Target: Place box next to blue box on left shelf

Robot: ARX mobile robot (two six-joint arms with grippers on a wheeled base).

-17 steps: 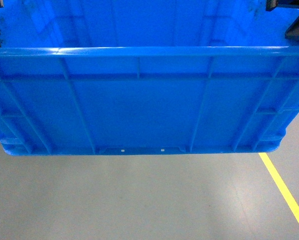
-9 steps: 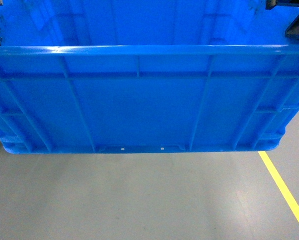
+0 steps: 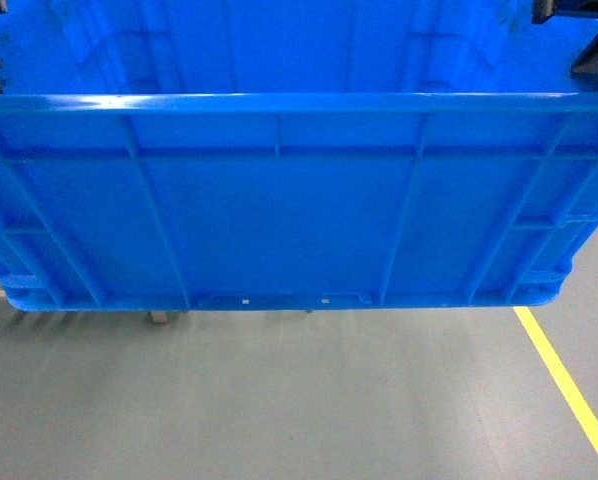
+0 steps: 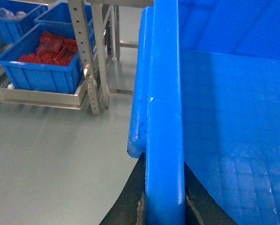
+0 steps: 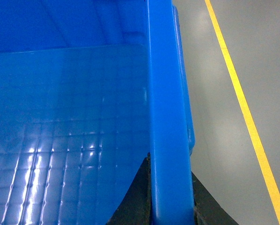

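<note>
The box [image 3: 279, 200] is a large bright-blue ribbed crate that hangs above the floor and fills the upper head view. My left gripper [image 4: 164, 206] is shut on its left rim [image 4: 164, 93], with one black finger on each side of the wall. In the same way my right gripper [image 5: 172, 201] is shut on the right rim [image 5: 170, 117]. In the left wrist view the left shelf [image 4: 37, 97] stands far left, across open floor from the crate. A smaller blue box [image 4: 41, 70] with red parts sits on it, and two more blue boxes [image 4: 9, 21] are behind.
A perforated metal upright [image 4: 86, 56] rises at the shelf's near corner, between the shelf and the crate. A yellow floor line [image 3: 569, 390] runs along the right side. Below the crate's bottom edge a frame foot [image 3: 159, 317] shows on the grey floor.
The crate stays held in the same grip. The floor under it has shifted, and frame feet have come into view below its bottom edge at the left.
</note>
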